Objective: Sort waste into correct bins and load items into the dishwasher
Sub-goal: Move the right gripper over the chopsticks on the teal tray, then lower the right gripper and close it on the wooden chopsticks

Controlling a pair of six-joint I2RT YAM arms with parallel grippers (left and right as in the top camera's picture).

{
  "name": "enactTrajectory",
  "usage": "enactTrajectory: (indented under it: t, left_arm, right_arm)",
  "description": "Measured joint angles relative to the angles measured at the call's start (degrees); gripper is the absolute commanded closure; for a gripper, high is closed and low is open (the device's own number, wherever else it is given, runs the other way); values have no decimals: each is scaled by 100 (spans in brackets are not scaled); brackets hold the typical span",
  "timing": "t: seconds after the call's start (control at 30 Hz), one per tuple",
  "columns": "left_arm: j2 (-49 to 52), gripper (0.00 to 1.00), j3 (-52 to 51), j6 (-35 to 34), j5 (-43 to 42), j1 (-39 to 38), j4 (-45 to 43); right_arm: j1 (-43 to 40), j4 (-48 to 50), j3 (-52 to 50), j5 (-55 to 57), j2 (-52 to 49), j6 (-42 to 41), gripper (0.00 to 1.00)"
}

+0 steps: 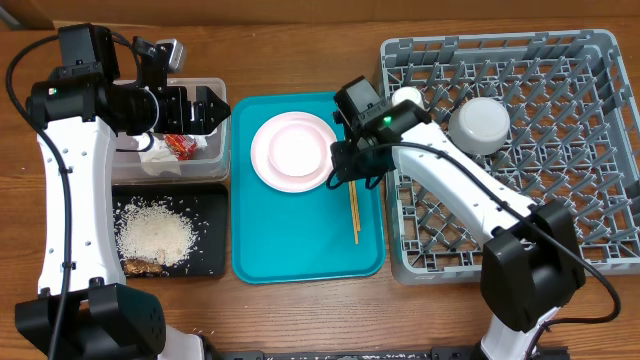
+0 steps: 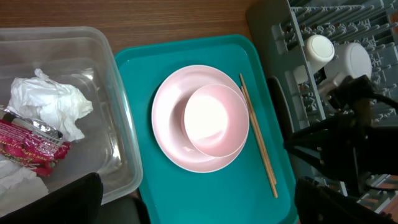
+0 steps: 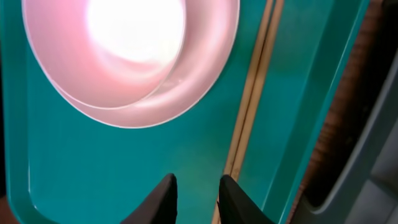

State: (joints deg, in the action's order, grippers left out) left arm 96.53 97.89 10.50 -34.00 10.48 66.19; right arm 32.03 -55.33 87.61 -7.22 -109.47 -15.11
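Observation:
A pale pink plate (image 1: 262, 150) with a pinkish bowl (image 1: 295, 150) in it lies on the teal serving tray (image 1: 260, 245). Wooden chopsticks (image 1: 354, 212) lie just to its right. My right gripper (image 1: 345, 172) hangs low over the chopsticks' upper end. In the right wrist view its fingers (image 3: 165, 199) stand narrowly apart with tray and part of the chopsticks between them, and the chopsticks (image 3: 255, 93) run beside the right finger. My left gripper (image 1: 205, 108) is wide open above the clear tub (image 1: 220, 130), which holds napkins (image 2: 50, 102) and a red wrapper (image 2: 31, 140).
The grey dish rack (image 1: 560, 200) at the right holds a white bowl (image 1: 480, 125) and a white cup (image 1: 405, 98) near its left edge. A black tray (image 1: 205, 235) below the tub carries loose rice (image 1: 155, 235) and brown scraps.

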Motion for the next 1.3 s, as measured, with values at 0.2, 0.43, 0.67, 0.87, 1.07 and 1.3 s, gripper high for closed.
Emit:
enactTrajectory:
  t: [0.2, 0.43, 0.67, 0.87, 1.07, 1.3]
  left_arm:
    - [0, 0, 0, 0, 2, 0, 0]
    - [0, 0, 0, 0, 2, 0, -2]
    - [0, 0, 0, 0, 2, 0, -2]
    - [0, 0, 0, 0, 2, 0, -2]
    - [0, 0, 0, 0, 2, 0, 0]
    - [0, 0, 0, 0, 2, 0, -2]
  right_arm:
    - [22, 627, -623, 81, -2, -101, 87]
    - [33, 1169, -1128, 297, -2, -232, 96]
    - [140, 1495, -1399, 675, -2, -317, 96]
    - [391, 1670, -1499, 1027, -2, -393, 96]
    - [584, 1749, -1499, 1523, -2, -417, 96]
    - [588, 1871, -1499, 1714, -46, -435, 92]
